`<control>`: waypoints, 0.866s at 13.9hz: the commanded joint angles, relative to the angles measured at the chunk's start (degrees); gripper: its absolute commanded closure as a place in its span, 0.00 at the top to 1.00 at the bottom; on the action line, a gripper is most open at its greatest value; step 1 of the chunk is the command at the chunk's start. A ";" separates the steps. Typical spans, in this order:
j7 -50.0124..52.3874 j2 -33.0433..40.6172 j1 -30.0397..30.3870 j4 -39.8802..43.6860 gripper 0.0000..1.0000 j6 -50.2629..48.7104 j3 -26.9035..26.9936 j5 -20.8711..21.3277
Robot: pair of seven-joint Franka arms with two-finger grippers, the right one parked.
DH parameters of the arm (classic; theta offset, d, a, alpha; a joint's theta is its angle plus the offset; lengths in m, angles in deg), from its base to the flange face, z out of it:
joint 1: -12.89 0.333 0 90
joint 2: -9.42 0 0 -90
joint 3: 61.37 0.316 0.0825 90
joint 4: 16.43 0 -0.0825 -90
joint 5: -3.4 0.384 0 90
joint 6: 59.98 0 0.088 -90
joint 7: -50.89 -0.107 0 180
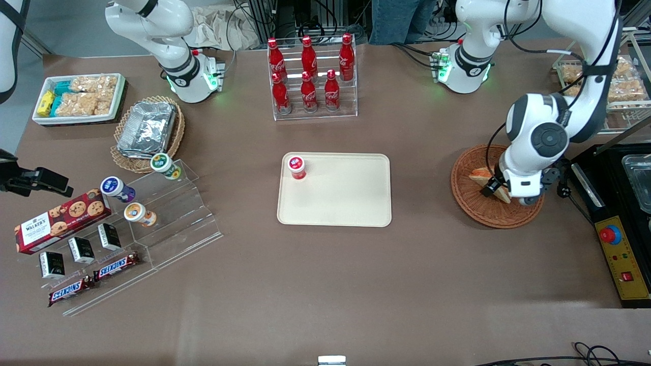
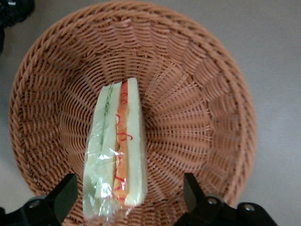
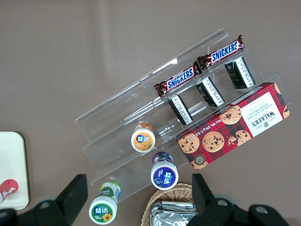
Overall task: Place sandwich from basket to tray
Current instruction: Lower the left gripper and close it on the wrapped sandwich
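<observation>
Step in hand, by my reading: the reach for the pick-up. Nothing lifted yet.

Tray (image 1: 346,203): flat cream plastic, rounded corners, low rim, about mid-tabletop. One small red-capped cup (image 1: 296,167) stands in the tray corner farthest from the front camera, on the parked arm's side. The rest of the tray floor is bare and smooth.

Basket (image 1: 465,195): round, shallow, reddish-brown wicker, ribs radiating from the centre, near the tabletop edge at the working arm's end. The weave is coarse and its wall slopes.

Sandwich (image 2: 117,150): lies in the basket bowl, a wedge of pale soft bread with green and orange-red filling along the cut edge. It looks wrapped in thin clear film, crinkled at one end.

Hand (image 2: 129,197): low over the basket, spread wide, grasping nothing. Its two dark fingers (image 2: 63,195) stand either side of the wedge's wrapped end, each clear of the bread.

Next move, as I judge it: drop a little farther and close gently across the bread faces. The bread is soft and the film looks slick, so a hard squeeze would likely crush it and a light one might slip. Then lift clear of the wicker wall and carry toward the bare part of the tray, away from the cup.
</observation>
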 commanded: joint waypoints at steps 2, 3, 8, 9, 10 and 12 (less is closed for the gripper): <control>7.90 -3.28 0.48 -1.30 1.00 1.64 -0.45 8.84; 9.57 -4.25 0.48 -1.30 0.99 2.17 -0.53 10.34; 12.76 -4.96 0.65 -0.60 0.00 4.28 -0.54 10.97; 11.80 -4.01 0.66 -0.59 0.00 3.85 -0.62 10.97; 11.09 -2.17 0.66 -0.51 0.00 3.49 -0.62 10.97; 6.02 2.66 0.57 0.10 0.00 -2.45 -1.15 10.01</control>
